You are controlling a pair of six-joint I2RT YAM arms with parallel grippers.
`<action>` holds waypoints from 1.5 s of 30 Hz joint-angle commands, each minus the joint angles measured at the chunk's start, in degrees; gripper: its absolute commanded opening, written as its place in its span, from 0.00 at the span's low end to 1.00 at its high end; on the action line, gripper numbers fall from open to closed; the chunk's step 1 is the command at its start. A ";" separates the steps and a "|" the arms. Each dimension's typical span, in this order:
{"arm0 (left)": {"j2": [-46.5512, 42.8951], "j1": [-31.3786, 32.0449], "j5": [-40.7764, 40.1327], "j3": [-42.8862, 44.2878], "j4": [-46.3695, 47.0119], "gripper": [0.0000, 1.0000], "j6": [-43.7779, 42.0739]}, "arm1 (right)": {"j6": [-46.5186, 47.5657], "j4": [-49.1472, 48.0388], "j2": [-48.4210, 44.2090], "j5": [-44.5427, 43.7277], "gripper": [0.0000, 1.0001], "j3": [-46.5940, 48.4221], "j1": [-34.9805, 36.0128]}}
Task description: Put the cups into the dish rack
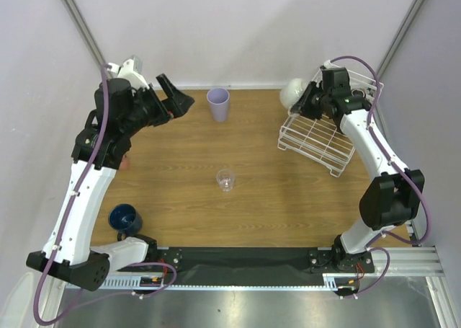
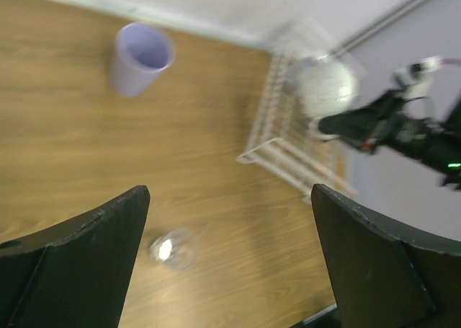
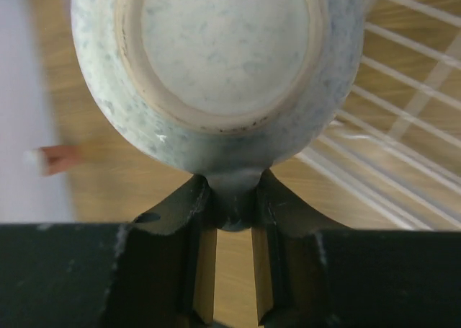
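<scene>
My right gripper (image 1: 302,101) is shut on the handle of the pale blue-white mug (image 1: 292,92) and holds it bottom-up over the far left corner of the white wire dish rack (image 1: 322,139). In the right wrist view the mug's base (image 3: 223,54) fills the top, the gripper (image 3: 232,194) pinches its handle, and rack wires (image 3: 407,119) lie to the right. My left gripper (image 1: 175,102) is open and empty, raised at the far left. The lavender tumbler (image 1: 218,104) stands at the back. The clear glass (image 1: 226,179) stands mid-table. The navy cup (image 1: 124,218) sits near left.
The left wrist view shows its open gripper (image 2: 230,198) above the table, with the tumbler (image 2: 141,57), glass (image 2: 173,249), rack (image 2: 288,148) and mug (image 2: 328,86) below. A small terracotta cup (image 1: 127,161) peeks from behind the left arm. Walls close in on both sides.
</scene>
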State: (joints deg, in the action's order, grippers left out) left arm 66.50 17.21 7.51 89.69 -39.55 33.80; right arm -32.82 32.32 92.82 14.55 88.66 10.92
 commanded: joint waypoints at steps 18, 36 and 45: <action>-5.68 -0.51 -14.89 -4.00 -9.76 1.00 -11.56 | 21.04 -10.69 10.89 -32.47 0.00 -0.68 -1.34; -4.54 -0.86 -17.26 -1.10 -14.41 1.00 -12.27 | 23.41 -17.63 20.82 -32.30 0.00 4.24 -3.53; -2.61 -1.83 -16.47 1.45 -19.59 1.00 -10.43 | 23.33 -18.69 24.25 -31.86 0.00 6.61 -3.71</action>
State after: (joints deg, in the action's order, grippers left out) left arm 63.48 16.23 -8.86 88.42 -56.88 22.96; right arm -9.78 20.23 117.19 -15.79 91.55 7.38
